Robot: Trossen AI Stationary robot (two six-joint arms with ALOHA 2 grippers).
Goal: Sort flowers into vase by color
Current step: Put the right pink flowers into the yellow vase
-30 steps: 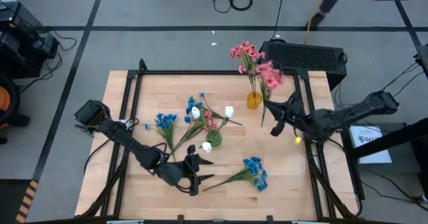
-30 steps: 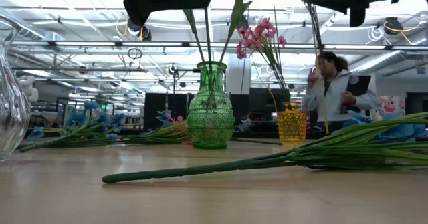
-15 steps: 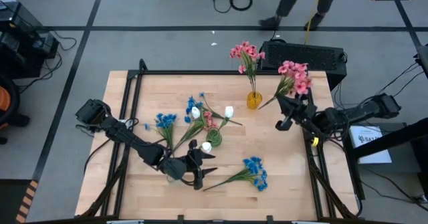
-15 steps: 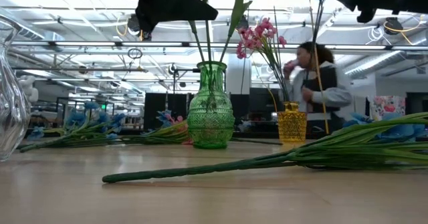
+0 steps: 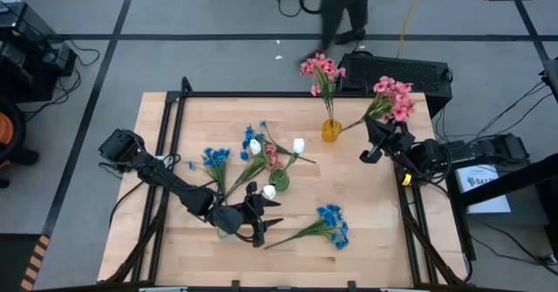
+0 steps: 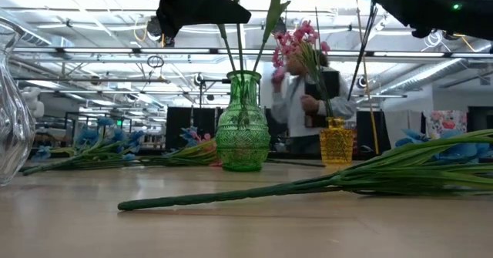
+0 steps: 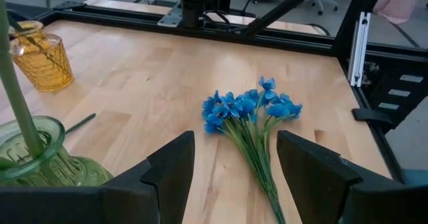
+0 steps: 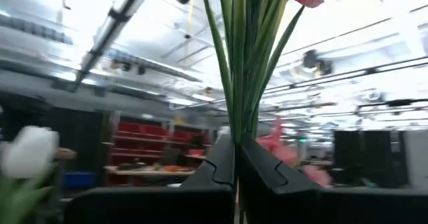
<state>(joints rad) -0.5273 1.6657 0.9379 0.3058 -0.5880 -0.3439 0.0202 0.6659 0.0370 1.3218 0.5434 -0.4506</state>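
A pink spray (image 5: 391, 100) is held by the right gripper (image 5: 377, 144), jaws pinched on the stems, at the far right of the table (image 5: 174, 248). The stems' long axis is seen slanting from the blossoms at the far right edge down toward the yellow vase (image 5: 330, 131), which stands just left of the stem tips and already carries pink flowers (image 5: 319, 68). The next move is judged to be a tilt upright and a shift left over that vase. The left gripper (image 5: 259, 219), jaws spread and empty, is stationed near the front edge; a blue spray (image 7: 249, 110) lies just right of it, stems pointing toward it.
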